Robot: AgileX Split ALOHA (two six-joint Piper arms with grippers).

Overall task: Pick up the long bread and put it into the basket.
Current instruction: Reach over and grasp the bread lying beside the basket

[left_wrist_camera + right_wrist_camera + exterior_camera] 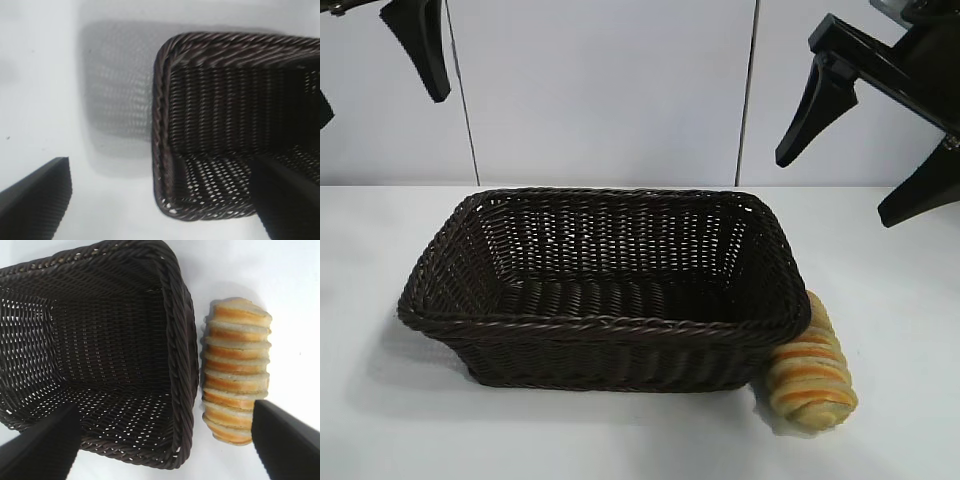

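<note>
Right hand [865,185] released, empty, high over bread [810,372]. Left hand [375,60] released too (parked high over basket's far end). Bread on worktop [900,300], touching basket [610,325] wall. Risk: finger catching the rim, or nudging bread aside, through scant clearance.

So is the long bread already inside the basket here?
No: the long bread lies on the table outside the basket, alongside its short end wall, and the basket interior is empty.
</note>
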